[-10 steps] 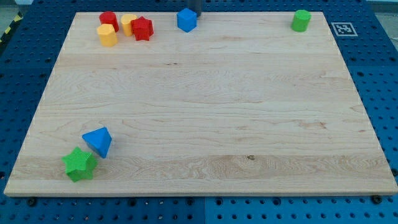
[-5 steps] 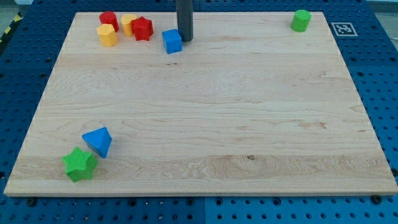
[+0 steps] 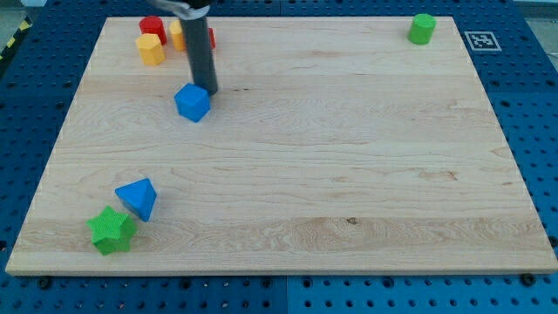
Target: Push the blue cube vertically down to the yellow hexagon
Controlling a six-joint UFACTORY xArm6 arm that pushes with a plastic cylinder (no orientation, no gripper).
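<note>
Rod: a straight dark rod comes down from the view's top edge, where a pale fitting on it is cut off; there is no gripper or hand on the arm, so nothing opens, closes or grips.
My tip: my tip (image 3: 207,90) rests on the board, touching the upper right edge of the blue cube.
Hidden: the rod covers most of the red star (image 3: 210,37), of which only a sliver shows on the rod's right side, and part of a yellow block (image 3: 177,32) behind it, whose shape I cannot tell.
Blue cube: the blue cube (image 3: 193,103) sits in the upper left part of the wooden board (image 3: 331,166), turned so that one corner faces the view's bottom; plain, bright blue, no marks.
Yellow hexagon: the yellow hexagon (image 3: 151,50) stands near the board's top left, up and to the view's left of the blue cube, well apart from it.
Red cylinder: the red cylinder (image 3: 152,26) is just above the yellow hexagon, touching or nearly so.
Green cylinder: the green cylinder (image 3: 422,28) stands alone at the top right corner.
Lower left: a blue pyramid (image 3: 138,197) leans against a green star (image 3: 112,230).
Markings: a black-and-white square tag (image 3: 479,40) lies on the blue pegboard (image 3: 532,105) past the board's top right corner; no writing can be read.
</note>
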